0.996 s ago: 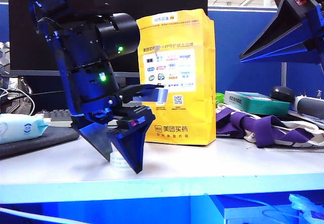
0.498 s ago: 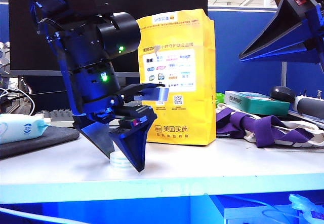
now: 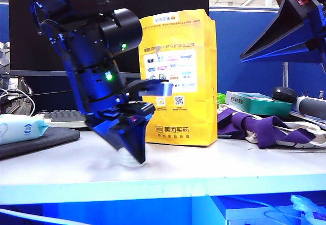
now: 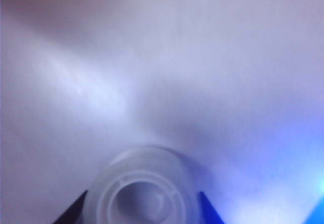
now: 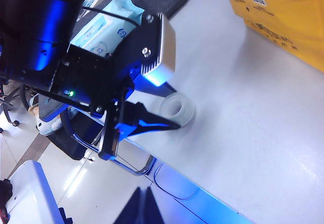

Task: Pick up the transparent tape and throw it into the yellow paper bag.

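Note:
The transparent tape (image 4: 144, 193) is a small pale ring lying flat on the white table near its front edge. My left gripper (image 4: 142, 211) points down over it with a blue finger against each side of the roll, so it is shut on the tape. In the exterior view the tape (image 3: 126, 159) shows blurred at the tips of the left gripper (image 3: 131, 156). Behind and to the right stands the yellow paper bag (image 3: 178, 77), upright. My right gripper (image 5: 144, 206) is shut and empty, held high at the right (image 3: 245, 58). From there it sees the tape (image 5: 178, 110).
A pack of wet wipes (image 3: 20, 128) lies on a dark pad at the left, with a keyboard (image 3: 61, 115) behind it. Purple straps (image 3: 265, 128) and a green box (image 3: 257, 103) lie right of the bag. The table's front edge (image 3: 163, 184) runs close to the tape.
The left gripper's fingers stood wide either side of the tape and have closed onto it. The hand has tilted slightly. The right arm has not moved.

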